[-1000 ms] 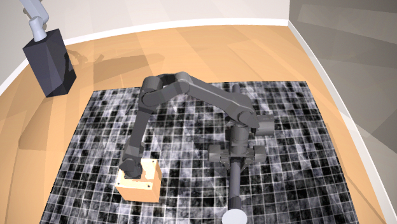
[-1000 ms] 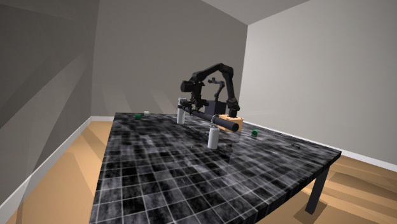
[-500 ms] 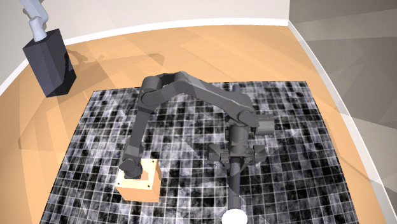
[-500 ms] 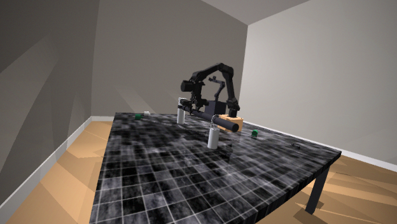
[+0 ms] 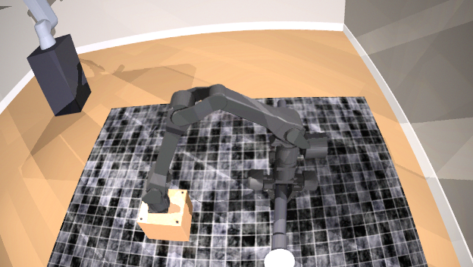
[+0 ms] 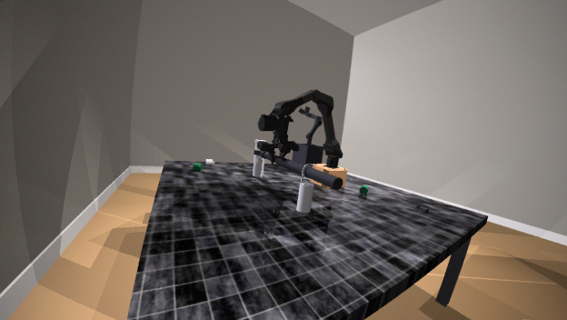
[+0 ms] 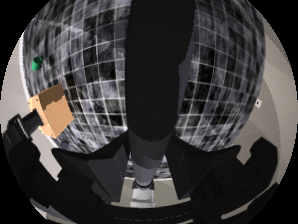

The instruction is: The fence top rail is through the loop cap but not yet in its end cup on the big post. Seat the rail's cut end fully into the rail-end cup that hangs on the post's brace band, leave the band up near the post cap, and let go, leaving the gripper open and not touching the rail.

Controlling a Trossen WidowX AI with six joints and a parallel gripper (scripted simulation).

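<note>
The dark top rail [image 5: 280, 212] [image 6: 295, 167] [image 7: 160, 65] runs nearly level between the posts. Its near end in the exterior view passes through the thin loop cap [image 6: 303, 172] on the short white post [image 6: 304, 198] and juts beyond it. My gripper [image 5: 281, 193] [image 7: 147, 132] is shut on the rail near the big post, fingers on both sides. The rail-end cup [image 5: 280, 241] shows as a slightly wider collar at the rail's end, beside the big post's white cap [image 5: 279, 260]. The big post [image 6: 258, 167] carries a dark fitting high up. Insertion depth cannot be told.
The arm's orange base box [image 5: 164, 231] [image 6: 338, 173] [image 7: 59, 114] stands to one side of the rail. Green pieces [image 6: 197, 167] [image 6: 363, 190] and a small white piece [image 6: 209, 162] lie on the tabletop. Another arm stands on a dark pedestal [image 5: 57, 76] beyond the table.
</note>
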